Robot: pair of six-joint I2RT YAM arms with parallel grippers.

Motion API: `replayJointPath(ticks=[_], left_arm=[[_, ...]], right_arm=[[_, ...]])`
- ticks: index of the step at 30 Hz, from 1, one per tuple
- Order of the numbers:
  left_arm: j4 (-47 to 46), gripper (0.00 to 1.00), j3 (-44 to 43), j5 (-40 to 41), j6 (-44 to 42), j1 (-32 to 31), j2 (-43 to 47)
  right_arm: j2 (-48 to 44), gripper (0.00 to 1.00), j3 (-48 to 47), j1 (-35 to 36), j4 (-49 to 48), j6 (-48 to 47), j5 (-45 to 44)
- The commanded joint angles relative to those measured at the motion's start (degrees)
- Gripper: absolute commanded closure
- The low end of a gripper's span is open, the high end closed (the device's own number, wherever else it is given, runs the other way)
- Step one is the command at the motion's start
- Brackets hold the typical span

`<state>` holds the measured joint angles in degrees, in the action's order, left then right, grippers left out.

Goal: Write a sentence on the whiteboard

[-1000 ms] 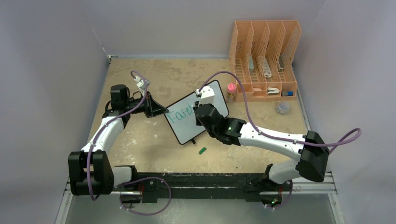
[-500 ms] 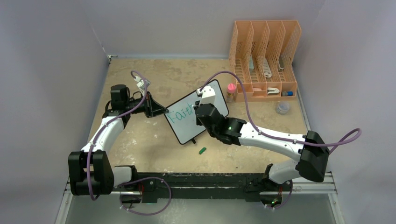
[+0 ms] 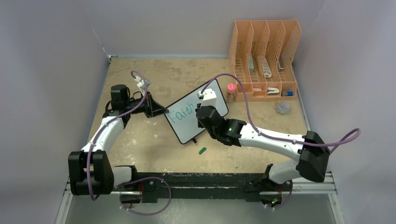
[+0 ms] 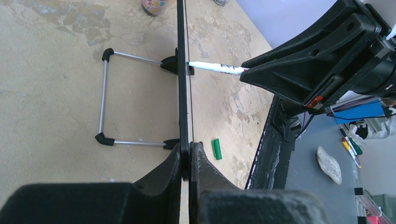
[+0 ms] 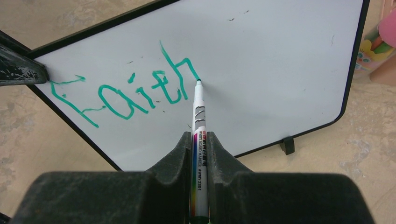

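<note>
The whiteboard (image 3: 185, 129) stands tilted on its wire stand in the middle of the table. My left gripper (image 3: 163, 112) is shut on its left edge; the left wrist view shows the board edge-on (image 4: 182, 93) pinched between the fingertips of that gripper (image 4: 189, 147). My right gripper (image 5: 200, 135) is shut on a white marker (image 5: 198, 109). The marker's tip touches the board (image 5: 280, 56) at the foot of the "h". The sentence (image 5: 133, 91) reads "Faith" in green. From above, the right gripper (image 3: 202, 106) covers the board's middle.
A green marker cap (image 3: 202, 150) lies on the table in front of the board. An orange file rack (image 3: 264, 56) stands at the back right, with a pink-capped bottle (image 3: 230, 92) beside it and a small clear lid (image 3: 282, 108) nearby. Walls close in on both sides.
The right gripper has shifted slightly right along the board with the marker, and the letter "h" now shows after "Fait". The left arm has not moved.
</note>
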<state>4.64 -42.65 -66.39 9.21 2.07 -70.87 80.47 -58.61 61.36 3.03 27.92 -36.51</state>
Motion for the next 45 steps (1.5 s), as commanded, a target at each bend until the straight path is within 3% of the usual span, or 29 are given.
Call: replayJointPath(ticks=[1, 20, 36, 45], left_arm=[[0.5, 1.00, -1.2, 0.3, -2.4, -0.4, -0.5], [0.9, 1.00, -1.8, 1.1, -2.7, -0.2, -0.5], [6.1, 1.00, -8.0, 0.3, -8.2, 1.7, -4.8], [7.3, 1.00, -7.8, 0.0, -8.9, 1.9, -5.2]], right_arm=[[-1.2, 1.00, 1.1, -0.5, 1.0, 1.8, -0.3], [-5.8, 1.00, 1.3, -0.5, -1.5, -0.5, -0.1], [-10.2, 1.00, 5.4, -0.7, -4.4, -3.3, -0.8], [-11.8, 1.00, 6.7, -4.1, -6.7, -5.9, 1.2]])
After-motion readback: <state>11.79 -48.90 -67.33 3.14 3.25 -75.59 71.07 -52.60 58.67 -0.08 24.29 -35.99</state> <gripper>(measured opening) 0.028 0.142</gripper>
